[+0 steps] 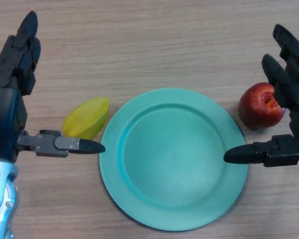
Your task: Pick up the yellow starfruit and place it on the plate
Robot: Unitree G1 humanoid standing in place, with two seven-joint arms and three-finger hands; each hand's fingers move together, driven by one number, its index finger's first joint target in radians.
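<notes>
The yellow starfruit (86, 118) lies on the wooden table just left of the teal plate (172, 158), touching or nearly touching its rim. My left hand (15, 79) is open at the left edge. Its fingers point up and away and its thumb (70, 144) reaches right, just below the starfruit, without holding it. My right hand (291, 99) is open at the right edge, its thumb over the plate's right rim. The plate holds nothing.
A red apple (260, 105) sits on the table right of the plate, close beside my right hand's fingers. The wooden table (149, 45) extends behind the plate.
</notes>
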